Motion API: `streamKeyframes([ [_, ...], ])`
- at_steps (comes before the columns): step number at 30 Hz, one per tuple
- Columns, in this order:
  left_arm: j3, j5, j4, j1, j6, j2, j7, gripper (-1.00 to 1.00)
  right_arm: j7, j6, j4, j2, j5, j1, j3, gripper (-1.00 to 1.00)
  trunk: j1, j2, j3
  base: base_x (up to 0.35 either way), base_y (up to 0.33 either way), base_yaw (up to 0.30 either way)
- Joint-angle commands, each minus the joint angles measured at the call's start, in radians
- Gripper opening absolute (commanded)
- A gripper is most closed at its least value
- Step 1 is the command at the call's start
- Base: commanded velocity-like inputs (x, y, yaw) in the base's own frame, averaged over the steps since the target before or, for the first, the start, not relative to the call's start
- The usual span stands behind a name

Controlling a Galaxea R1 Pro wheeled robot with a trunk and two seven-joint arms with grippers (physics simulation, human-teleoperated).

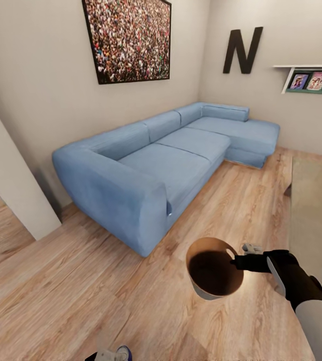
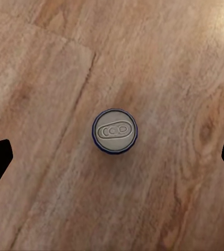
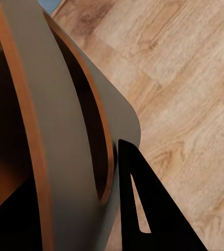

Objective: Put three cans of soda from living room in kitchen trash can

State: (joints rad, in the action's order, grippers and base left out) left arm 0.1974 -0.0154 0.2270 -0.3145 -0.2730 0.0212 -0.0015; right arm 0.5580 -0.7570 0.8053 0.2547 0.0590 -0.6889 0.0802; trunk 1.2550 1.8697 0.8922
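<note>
Sunlit plank floor (image 1: 81, 281) runs through the living room, with the light blue corner sofa (image 1: 171, 155) along the wall and the big black N (image 1: 242, 50) above its far end. The right end effector (image 1: 241, 254) holds the tash can (image 1: 213, 268) out in front of the robot, clear of the floor, pinching its rim; in the right wrist view one dark finger (image 3: 148, 209) lies against the grey outer wall (image 3: 65, 157). My guess is the bin has been brought here so the cans can be dropped into it on the spot.

The bin's long axis leans a little off vertical, its tan-brown mouth turned up and toward the robot's head, so the dark inside is open to view. I see nothing in it from here.

The dark blue can of soda (image 2: 114, 130) stands upright on the floor, long axis vertical, silvery top and pull tab facing straight up at the left wrist camera. The left end effector (image 2: 112, 157) hangs above it, fingers spread wide to either side and not touching it, lined up for a grasp from above. In the head view that can (image 1: 123, 352) peeks in at the bottom edge, near the robot's base. The grey low table (image 1: 316, 215) sits off to the right.
</note>
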Motion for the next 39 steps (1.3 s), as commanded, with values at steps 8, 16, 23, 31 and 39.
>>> streamKeyframes([
  [8, 0.0, 0.0, 0.0, 0.0, 0.0, -0.001, 0.0, 1.0, 0.002, -0.005, 0.022, 0.0, -0.018, 0.0, 0.0, -1.0, 0.031, 0.056, 0.037, 0.0, 0.0, 0.0],
  [16, 0.001, 0.0, 0.0, 0.0, -0.001, -0.001, 0.0, 1.0, 0.002, -0.005, 0.039, 0.0, -0.018, 0.001, -0.001, -1.0, 0.061, 0.112, 0.075, 0.0, 0.0, 0.0],
  [23, 0.001, 0.0, 0.0, 0.0, -0.001, -0.001, 0.0, 1.0, 0.002, -0.005, 0.042, 0.0, -0.018, 0.001, -0.001, -1.0, 0.088, 0.161, 0.108, 0.0, 0.0, 0.0],
  [31, 0.001, 0.0, 0.0, 0.0, -0.002, -0.001, 0.0, 1.0, 0.002, -0.006, 0.072, 0.0, -0.018, 0.002, -0.002, -1.0, 0.119, 0.217, 0.145, 0.0, 0.0, 0.0],
  [39, 0.001, 0.0, 0.001, 0.0, -0.002, -0.001, 0.0, 1.0, 0.003, -0.005, 0.079, 0.0, -0.022, 0.002, -0.001, -1.0, 0.142, 0.259, 0.176, 0.0, 0.0, 0.0],
])
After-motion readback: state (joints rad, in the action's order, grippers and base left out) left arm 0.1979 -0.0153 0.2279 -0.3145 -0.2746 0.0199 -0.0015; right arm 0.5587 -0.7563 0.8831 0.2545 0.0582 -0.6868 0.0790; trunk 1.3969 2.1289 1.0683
